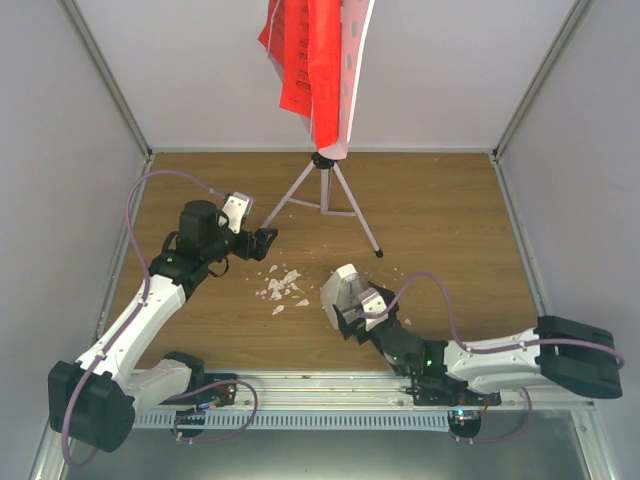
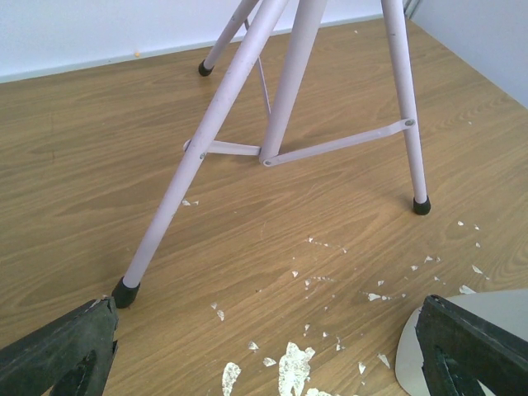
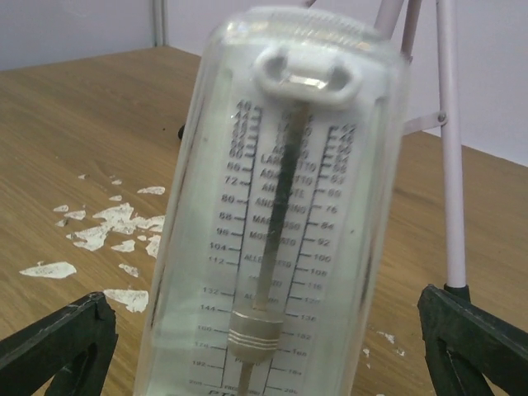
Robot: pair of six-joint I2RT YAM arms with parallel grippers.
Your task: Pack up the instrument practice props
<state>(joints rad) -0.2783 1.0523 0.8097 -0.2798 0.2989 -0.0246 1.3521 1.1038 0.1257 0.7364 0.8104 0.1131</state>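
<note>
white walls [image 1: 430, 70], wood table [image 1: 450, 220], crumbs [image 1: 282, 285] at centre; left gripper [image 2: 264, 346] gapes empty, right gripper [image 3: 264, 346] gapes around metronome [image 3: 280, 165], not touching.

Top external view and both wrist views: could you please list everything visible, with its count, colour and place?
music-stand plate: one, pale, perforated, on top of the tripod, far middle.
red sheets: several, red, hanging on the plate.
tripod legs: three, pale pink, standing at the far middle of the table.
metronome: one, white, between the right claw's fingers.
crumbs: many, white, table middle.
table: one, brown wood.
left claw: one, black, open, near a tripod foot.
right claw: one, black, open, either side of the metronome, not touching.
</note>
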